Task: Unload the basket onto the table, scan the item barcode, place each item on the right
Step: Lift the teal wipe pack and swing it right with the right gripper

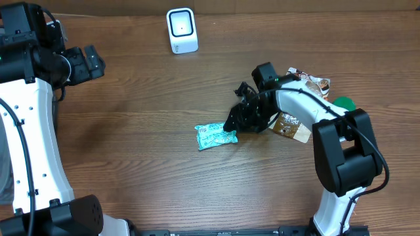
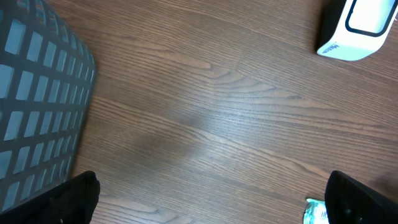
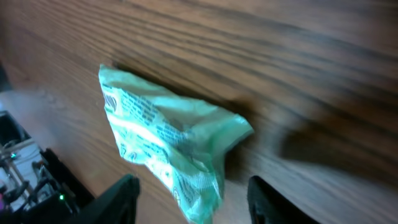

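brown wood table [image 1: 131,164], w/ a white scanner [image 1: 182,30] at the far edge. green packet [image 1: 215,136] lies flat near the middle of the table, well apart from the scanner. right gripper [image 1: 236,123] is down at the packet's right end. in the right wrist view its fingers [image 3: 124,198] are apart, one on each side of the packet's crumpled end. there's a bit of gap on both sides, so it's not pinched yet, i think. left gripper [image 1: 97,63] is up at the far left, fingers wide apart, holding nothing. grey basket [image 2: 37,93] is near it. more snack bags [image 1: 293,126] lie by the right arm.

packet looks thin, soft & crinkly, prob very light. it will likely bend & flop when picked up, & the shiny wrap may slip. best spot to grab is the puffy end between the fingers: pinch firm but not hard. can't tell where the barcode is, print is too small. if it's on the bottom, the packet needs a turn b4 it faces the scanner.
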Controlling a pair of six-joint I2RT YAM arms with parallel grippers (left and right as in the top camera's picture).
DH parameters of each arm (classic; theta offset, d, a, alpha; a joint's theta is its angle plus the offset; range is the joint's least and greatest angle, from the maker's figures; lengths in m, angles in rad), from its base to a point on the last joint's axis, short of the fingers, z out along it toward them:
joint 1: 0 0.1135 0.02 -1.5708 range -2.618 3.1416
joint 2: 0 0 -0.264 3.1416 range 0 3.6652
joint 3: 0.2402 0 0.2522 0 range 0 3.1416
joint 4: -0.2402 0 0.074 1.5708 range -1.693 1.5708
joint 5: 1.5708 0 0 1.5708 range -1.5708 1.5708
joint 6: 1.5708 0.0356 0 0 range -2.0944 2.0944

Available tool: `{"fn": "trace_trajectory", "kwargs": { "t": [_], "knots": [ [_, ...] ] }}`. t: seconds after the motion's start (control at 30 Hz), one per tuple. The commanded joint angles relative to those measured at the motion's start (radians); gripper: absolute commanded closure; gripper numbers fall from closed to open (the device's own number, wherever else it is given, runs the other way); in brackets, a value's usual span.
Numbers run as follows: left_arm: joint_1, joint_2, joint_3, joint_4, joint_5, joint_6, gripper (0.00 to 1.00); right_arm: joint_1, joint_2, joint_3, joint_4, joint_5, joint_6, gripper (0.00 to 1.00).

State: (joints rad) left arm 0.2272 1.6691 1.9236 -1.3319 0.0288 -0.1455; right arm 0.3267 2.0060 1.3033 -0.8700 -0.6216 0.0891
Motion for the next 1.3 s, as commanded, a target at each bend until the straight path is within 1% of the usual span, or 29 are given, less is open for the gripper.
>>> {"fn": "trace_trajectory", "kwargs": {
  "t": [0.0, 0.13, 0.23, 0.3, 0.43, 0.53, 0.57, 0.63, 0.83, 0.97, 1.13, 1.27],
  "knots": [
    [0.002, -0.007, 0.019, 0.001, -0.003, 0.023, 0.0, 0.007, 0.005, -0.062, 0.079, -0.064, 0.08, 0.51],
    [0.002, -0.007, 0.019, 0.001, -0.003, 0.023, 0.0, 0.014, 0.005, -0.105, 0.146, -0.064, 0.123, 0.55],
    [0.002, -0.007, 0.019, 0.001, -0.003, 0.023, 0.01, 0.014, 0.005, -0.121, 0.174, -0.065, 0.128, 0.6],
    [0.002, -0.007, 0.019, 0.001, -0.003, 0.023, 0.0, 0.014, 0.005, -0.122, 0.191, -0.066, 0.128, 0.64],
    [0.002, -0.007, 0.019, 0.001, -0.003, 0.023, 0.0, 0.014, 0.005, -0.122, 0.242, -0.104, 0.128, 0.7],
    [0.002, -0.007, 0.019, 0.001, -0.003, 0.023, 0.0, 0.014, 0.005, -0.122, 0.27, -0.157, 0.126, 0.81],
    [0.002, -0.007, 0.019, 0.001, -0.003, 0.023, 0.0, 0.014, 0.005, -0.122, 0.277, -0.181, 0.123, 0.88],
    [0.002, -0.007, 0.019, 0.001, -0.003, 0.023, 0.0, 0.014, 0.005, -0.122, 0.287, -0.225, 0.121, 0.96],
    [0.002, -0.007, 0.019, 0.001, -0.003, 0.023, 0.0, 0.008, 0.0, -0.115, 0.294, -0.311, 0.12, 0.96],
    [0.002, -0.007, 0.019, 0.001, -0.003, 0.023, 0.0, -0.011, -0.047, -0.09, 0.297, -0.361, 0.12, 0.96],
    [0.002, -0.007, 0.019, 0.001, -0.003, 0.023, 0.0, -0.066, -0.212, -0.044, 0.299, -0.374, 0.12, 0.96],
    [0.002, -0.007, 0.019, 0.001, -0.003, 0.023, 0.0, -0.108, -0.388, -0.014, 0.291, -0.359, 0.121, 0.96]
  ]
}}
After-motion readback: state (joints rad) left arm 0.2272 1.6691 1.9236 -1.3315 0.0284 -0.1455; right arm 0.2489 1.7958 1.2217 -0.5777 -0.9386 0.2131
